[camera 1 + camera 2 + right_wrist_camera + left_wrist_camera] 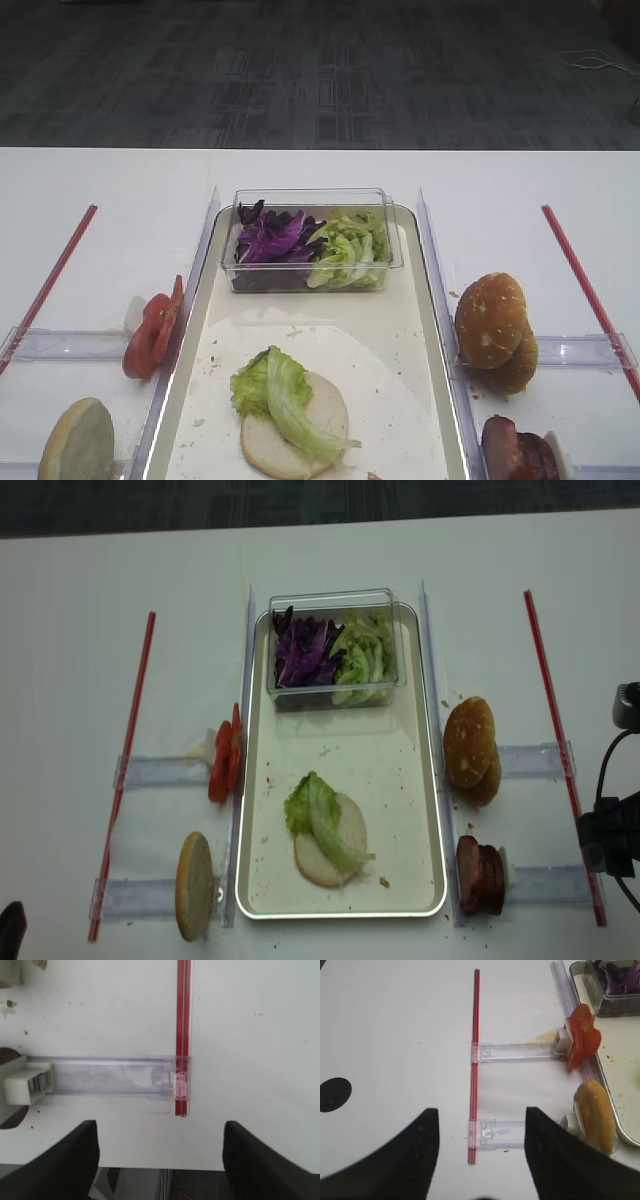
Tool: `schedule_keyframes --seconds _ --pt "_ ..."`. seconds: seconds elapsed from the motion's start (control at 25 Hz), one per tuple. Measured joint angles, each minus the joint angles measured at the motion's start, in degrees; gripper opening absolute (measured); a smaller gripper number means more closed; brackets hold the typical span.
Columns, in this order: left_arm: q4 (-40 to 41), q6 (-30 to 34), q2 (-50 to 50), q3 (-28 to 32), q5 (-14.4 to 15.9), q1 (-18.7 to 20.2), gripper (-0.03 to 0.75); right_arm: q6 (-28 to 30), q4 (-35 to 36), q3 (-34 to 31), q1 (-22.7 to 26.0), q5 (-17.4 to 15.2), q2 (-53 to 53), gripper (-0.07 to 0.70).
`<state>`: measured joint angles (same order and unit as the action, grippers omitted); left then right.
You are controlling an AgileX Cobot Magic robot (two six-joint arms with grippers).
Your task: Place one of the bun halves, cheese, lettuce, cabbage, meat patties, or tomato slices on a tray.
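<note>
The tray [430, 810] lies in the middle of the white table [80, 630], and its near half already carries a start on the burger: 1 bun half [325, 845], cut face up, with 1 leaf of lettuce [318, 815] draped across it. So 2 layers look placed, and the rest appears still to come.

At the tray's far end a clear box [335, 600] holds the cabbage [300, 652] on its left and more lettuce on its right.

Off the tray's right edge, 2 bun halves [470, 745] lean in a clear holder, and the meat patties [482, 877] stand in the holder nearer the front edge. Off the left edge, the tomato slices [222, 765] stand in 1 holder and another bun half [195, 885] in the one nearer the front. No cheese can be made out.

The right gripper [160, 1155] hangs with its fingers wide apart and empty above the outer end of a right-hand holder. The left gripper [482, 1155] is likewise spread and empty, over the table's left part, well apart from the tomato.
</note>
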<state>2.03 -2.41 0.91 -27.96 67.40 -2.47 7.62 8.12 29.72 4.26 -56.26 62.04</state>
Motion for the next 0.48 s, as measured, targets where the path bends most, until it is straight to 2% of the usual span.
schedule_keyframes --seconds 0.28,0.48 --pt "0.0 0.0 0.0 0.0 0.0 0.0 0.392 0.0 0.0 -1.38 0.0 0.61 -7.49 0.521" --pt "0.0 0.0 0.0 0.0 0.0 0.0 0.392 0.0 0.2 -1.46 0.0 -1.98 -13.8 0.52"
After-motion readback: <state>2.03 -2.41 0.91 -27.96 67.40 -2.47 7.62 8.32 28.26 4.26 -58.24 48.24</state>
